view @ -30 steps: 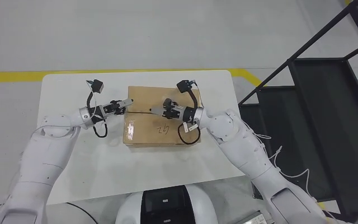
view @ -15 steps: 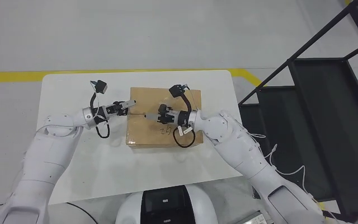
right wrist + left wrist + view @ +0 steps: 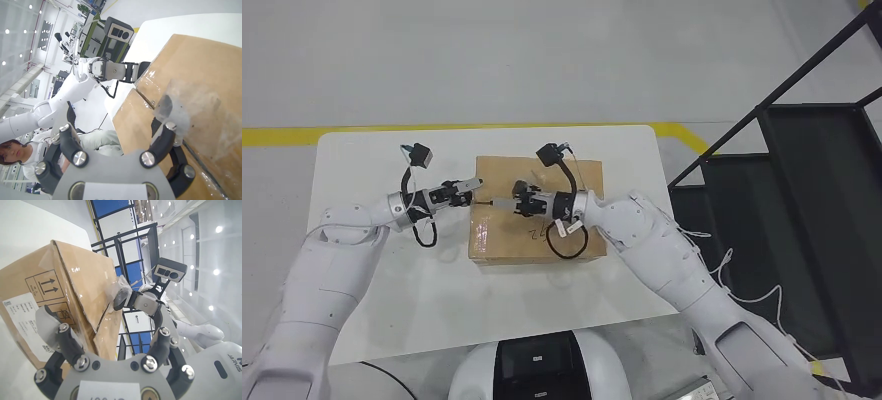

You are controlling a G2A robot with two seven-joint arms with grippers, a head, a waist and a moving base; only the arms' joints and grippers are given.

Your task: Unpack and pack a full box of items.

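A taped cardboard box [image 3: 532, 235] lies in the middle of the white table. My right gripper [image 3: 504, 202] is over the box top [image 3: 198, 66] near the left end of its centre seam. It [image 3: 117, 106] stands open, and crumpled clear tape [image 3: 181, 106] clings to one finger. My left gripper [image 3: 470, 186] sits at the box's left end, level with the seam. It [image 3: 104, 323] is open, one finger against the box's side [image 3: 88, 275]. The left wrist view also shows the right gripper [image 3: 121, 298] with its wad of tape [image 3: 119, 285].
Bare white table [image 3: 372, 290] lies to the left of the box and in front of it. A black metal stair frame [image 3: 782, 150] stands beyond the table's right edge. A shipping label [image 3: 22, 313] is stuck on the box's left side.
My right gripper has slid left along the top seam toward the left gripper. The box has shifted slightly. The left gripper has hardly moved.
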